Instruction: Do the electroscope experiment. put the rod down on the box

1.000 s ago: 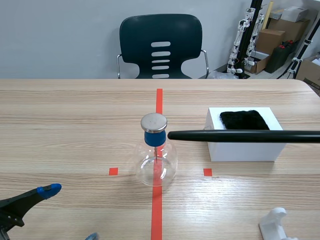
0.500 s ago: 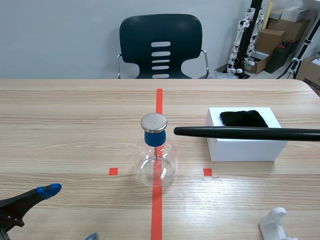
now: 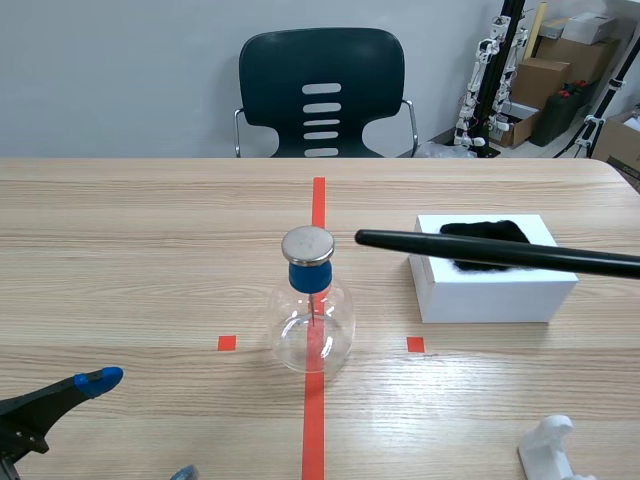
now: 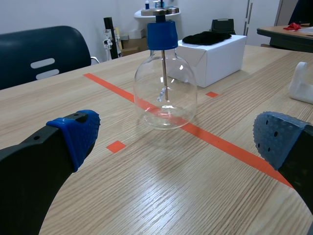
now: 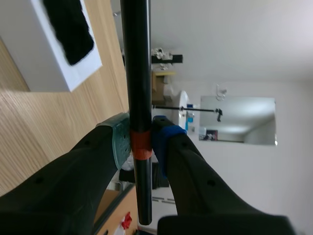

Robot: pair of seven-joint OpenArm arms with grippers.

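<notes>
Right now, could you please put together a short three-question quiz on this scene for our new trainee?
1. True or false: the left gripper holds the black rod.
2. What lies on the white box? A) a black cloth B) a red sponge C) a spoon
3. Fill in: the glass flask has a ___ stopper.
Key: 1 false, the right gripper is shut on it; 2 A; 3 blue.
</notes>
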